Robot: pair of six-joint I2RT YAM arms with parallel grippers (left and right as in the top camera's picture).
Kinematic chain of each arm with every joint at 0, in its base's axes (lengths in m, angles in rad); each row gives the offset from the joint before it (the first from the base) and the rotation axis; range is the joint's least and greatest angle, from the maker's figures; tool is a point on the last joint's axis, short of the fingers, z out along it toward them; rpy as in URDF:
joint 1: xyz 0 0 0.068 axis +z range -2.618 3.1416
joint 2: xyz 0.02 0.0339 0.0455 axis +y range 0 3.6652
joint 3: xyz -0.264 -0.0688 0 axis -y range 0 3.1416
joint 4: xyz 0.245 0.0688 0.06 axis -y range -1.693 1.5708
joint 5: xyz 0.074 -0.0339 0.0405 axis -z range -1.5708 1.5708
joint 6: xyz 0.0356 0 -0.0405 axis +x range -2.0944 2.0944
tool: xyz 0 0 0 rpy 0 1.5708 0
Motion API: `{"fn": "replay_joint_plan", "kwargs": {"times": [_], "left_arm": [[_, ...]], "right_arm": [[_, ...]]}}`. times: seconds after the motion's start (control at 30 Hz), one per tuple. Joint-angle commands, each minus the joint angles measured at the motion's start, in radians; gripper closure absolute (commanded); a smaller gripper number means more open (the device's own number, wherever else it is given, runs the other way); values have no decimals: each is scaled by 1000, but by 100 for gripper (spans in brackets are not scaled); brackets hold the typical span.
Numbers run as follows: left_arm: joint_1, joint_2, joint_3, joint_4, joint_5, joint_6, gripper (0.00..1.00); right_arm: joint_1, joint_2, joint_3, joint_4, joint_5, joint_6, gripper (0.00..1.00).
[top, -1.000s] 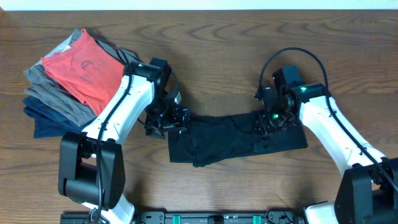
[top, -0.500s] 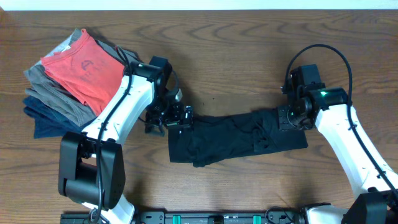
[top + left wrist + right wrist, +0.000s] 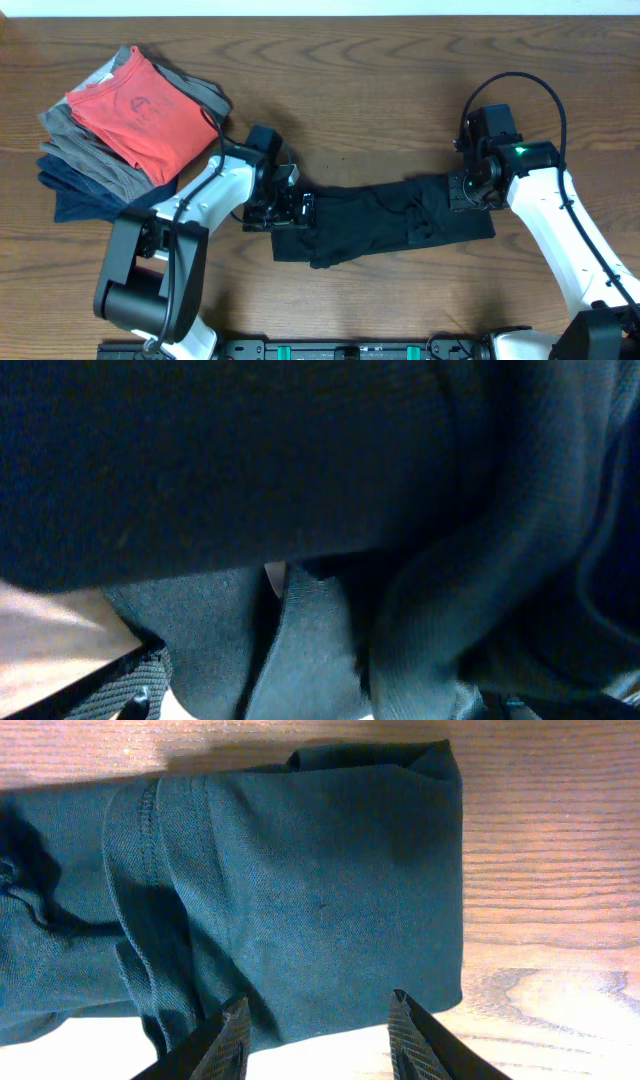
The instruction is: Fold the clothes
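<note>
Pressing in: the left claw [image 3: 295,208] has been lowered onto the near end of the shirt [image 3: 380,225] in the last half second; it is wide open, and its wrist view is filled with cloth.
Other side: the right claw [image 3: 320,1003] is held open, having shifted sideways, just above the shirt's far end.
Between claws: the shirt is stretched out as a band.
Meaning: an end-to-end fold is judged about to be started.

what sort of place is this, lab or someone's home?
Probably a robot test bench, not a home: a left arm and right arm at a wood table, a black shirt between them, folded clothes stacked aside.
</note>
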Motion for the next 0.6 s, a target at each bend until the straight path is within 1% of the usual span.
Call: {"fn": "replay_joint_plan", "kwargs": {"times": [0.0, 0.07, 0.1, 0.17, 0.2, 0.3, 0.4, 0.5, 0.57], "left_arm": [[-5, 23, -63, 23, -6, 11, 15], [-5, 23, -63, 16, -6, 11, 44], [-5, 23, -63, 17, -6, 11, 64], [-5, 23, -62, 17, -6, 11, 91], [-5, 23, -61, 17, -6, 11, 94], [-4, 22, -51, 10, -7, 11, 94], [18, 11, -16, -34, -11, 11, 93], [71, -11, 53, -127, -41, 11, 94], [120, -29, 119, -215, -100, 11, 95]], "right_arm": [[-3, 0, -2, -3, 13, 18, 57], [-3, 0, -2, -1, 14, 18, 57], [-3, 0, -2, -1, 14, 18, 57], [-3, 0, -2, -2, 14, 18, 57], [-3, 0, -2, -3, 14, 18, 57], [-5, 0, -2, -4, 15, 18, 57], [-5, 0, -2, -4, 33, 18, 57], [-9, 0, -2, -8, 61, 26, 57], [-23, 0, -2, -11, 88, 46, 57]]}}
